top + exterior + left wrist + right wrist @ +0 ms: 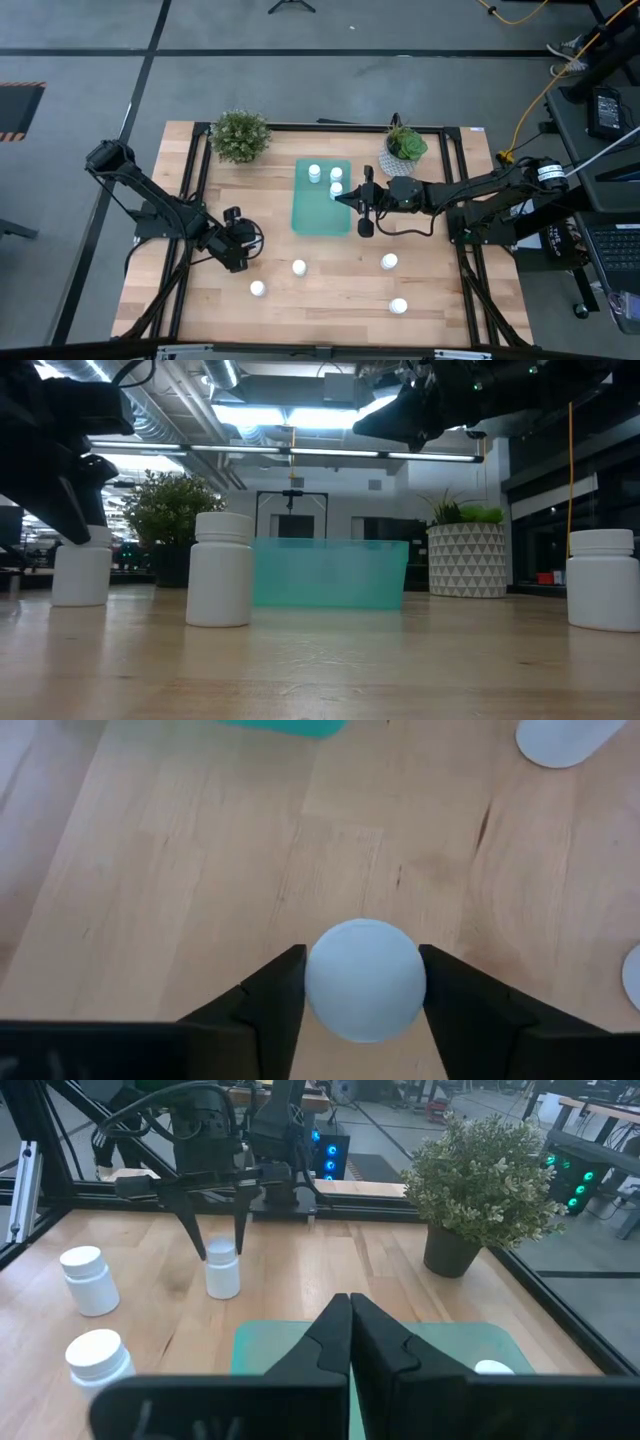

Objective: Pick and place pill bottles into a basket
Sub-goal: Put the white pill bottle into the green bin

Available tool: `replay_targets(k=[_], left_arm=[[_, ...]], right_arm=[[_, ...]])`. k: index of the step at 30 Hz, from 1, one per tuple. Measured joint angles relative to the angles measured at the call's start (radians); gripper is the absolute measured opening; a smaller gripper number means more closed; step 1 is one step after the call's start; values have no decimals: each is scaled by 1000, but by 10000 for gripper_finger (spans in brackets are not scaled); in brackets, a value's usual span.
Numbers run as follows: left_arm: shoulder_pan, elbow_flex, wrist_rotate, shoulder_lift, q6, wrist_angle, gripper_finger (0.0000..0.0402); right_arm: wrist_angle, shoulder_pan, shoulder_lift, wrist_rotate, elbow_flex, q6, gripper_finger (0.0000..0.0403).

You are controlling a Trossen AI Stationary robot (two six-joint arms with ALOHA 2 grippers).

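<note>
My left gripper stands at the table's left-middle, fingers pointing down, shut on a white pill bottle that stands on the wood; the same pair shows in the right wrist view and the low view. My right gripper is shut and empty, high above the teal tray, over its right part. Three bottles stand in the tray's far end. Several more bottles stand on the table. My left gripper has the bottle's round cap between its two fingers, one on each side. The fingers come from above, pointing down. The bottle stands upright with its base on the table.
A bushy potted plant stands at the far left, and a plant in a white patterned pot at the far right beside the tray. A black frame runs around the table. Open wood lies along the near edge.
</note>
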Motion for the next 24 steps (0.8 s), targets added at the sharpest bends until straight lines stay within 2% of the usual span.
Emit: replay_targets(k=[4, 16, 24], left_arm=[[0, 0, 2, 0, 5, 1, 158], [-9, 0, 77, -51, 11, -9, 158], [-9, 71, 71, -141, -14, -154, 158]], right_arm=[[0, 0, 0, 0, 0, 0, 5], [0, 0, 0, 0, 0, -15, 5], [-3, 0, 0, 0, 0, -22, 5]])
